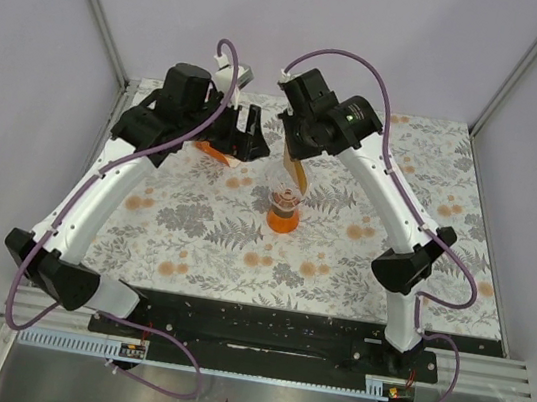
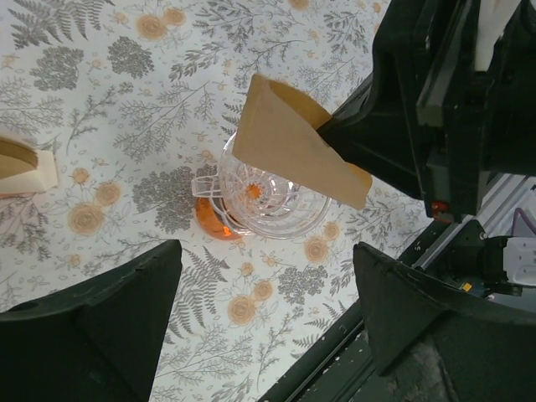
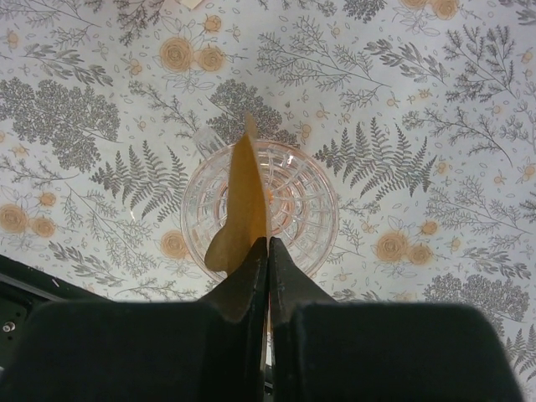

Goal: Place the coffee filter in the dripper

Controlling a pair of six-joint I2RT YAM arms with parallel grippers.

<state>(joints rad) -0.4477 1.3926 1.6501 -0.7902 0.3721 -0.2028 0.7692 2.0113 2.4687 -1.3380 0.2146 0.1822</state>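
R gripper (image 3: 268, 244) is pinched tight, jaws pressed together w/ no gap showing, clamped on one edge of the coffee filter (image 3: 243, 205). In R wrist view the filter shows edge-on, a thin tan blade running from the jaws at 6 o'clock up across the dripper (image 3: 295, 201) mouth to just past its rim at approx 12 o'clock. The clear ribbed cone sits straight below the fingers.

Top view: R gripper (image 1: 298, 160) hangs at 12 o'clock of the dripper (image 1: 285, 207), filter (image 1: 299, 173) dangling btwn them, tip pointing down toward the cone. The dripper stands upright near the middle of the floral table (image 1: 192, 240), orange base down.

L wrist view: filter (image 2: 293, 146) is a flat folded fan, tilted, its lower edge overlapping the cone rim of the dripper (image 2: 255, 201). Can't tell if paper touches the rim or sits just above. It isn't seated inside.

L gripper (image 2: 264, 264) is spread wide, nothing btwn its fingers, and looks down on the dripper. In top view L gripper (image 1: 245, 135) is at approx 10 o'clock of the dripper, just beside the orange holder (image 1: 212, 152) w/ its tan papers (image 2: 21, 167).
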